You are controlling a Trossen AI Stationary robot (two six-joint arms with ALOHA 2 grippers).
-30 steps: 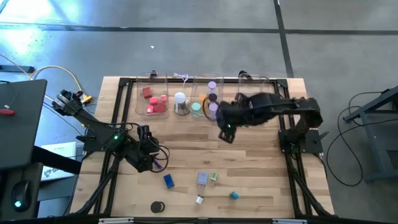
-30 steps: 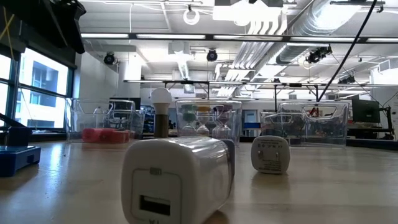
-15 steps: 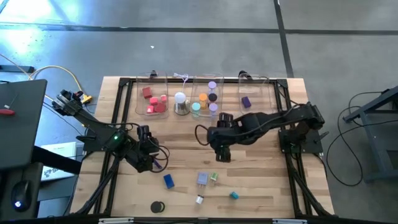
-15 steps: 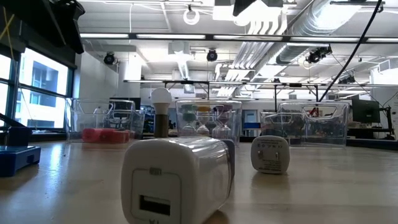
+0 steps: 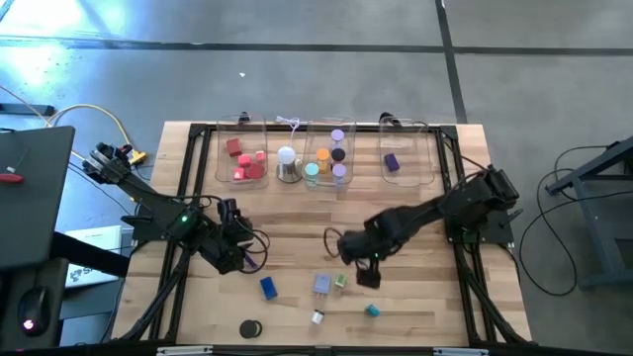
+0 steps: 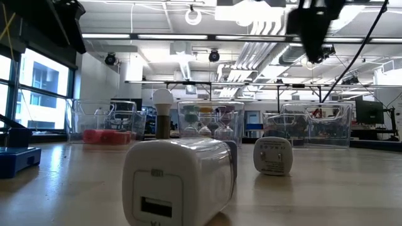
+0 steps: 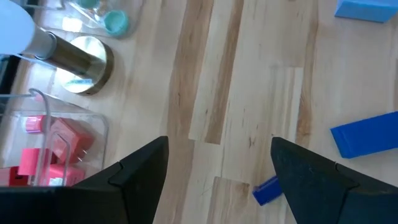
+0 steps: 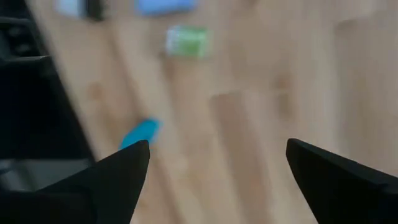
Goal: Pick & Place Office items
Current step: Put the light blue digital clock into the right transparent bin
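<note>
- The right gripper is seen in the high view over the front middle of the wooden table, just right of a small green piece and above a teal piece.
- In the right wrist view its jaws are spread wide with nothing between them; bare wood, the green piece and the teal piece are seen beyond them.
- The left gripper is held well above the left of the table, with a blue block near it; its jaws are parted and empty in the left wrist view.
- Loose items are scattered along the front edge: a grey-lilac piece, a small white piece and a black disc.
- At the back, clear trays are lined up: red pieces in the left one, coloured cylinders in the middle one, a purple block in the right one.
- A white dome on a silvery base is stood between the first two trays.
</note>
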